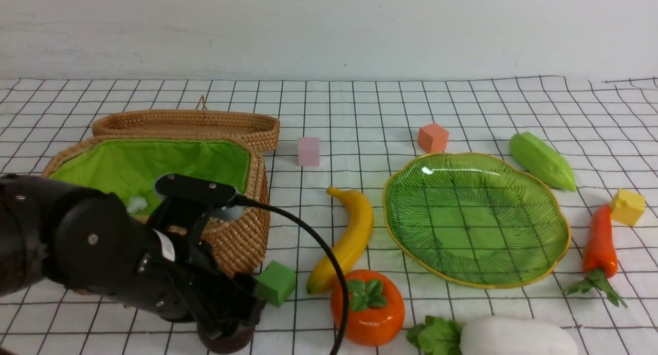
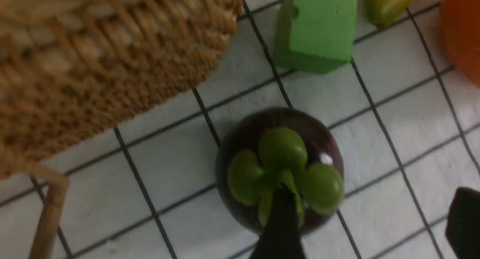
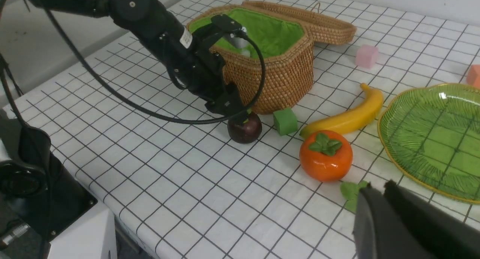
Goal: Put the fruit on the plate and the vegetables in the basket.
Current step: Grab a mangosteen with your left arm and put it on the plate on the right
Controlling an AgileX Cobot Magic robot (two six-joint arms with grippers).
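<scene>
The dark-purple mangosteen rests on the cloth beside the basket. My left gripper hangs open just over it; one finger lies across its green knobs, the other stands well off to the side. The banana and the persimmon lie between basket and plate, which holds nothing. The gourd and carrot lie beyond the plate; the radish is at the front edge. My right gripper is shut, held high on the near side of the radish.
The basket's woven lid leans behind it. Foam cubes are scattered about: green by the basket's corner, pink, orange, yellow. The left arm's cable arcs over the banana.
</scene>
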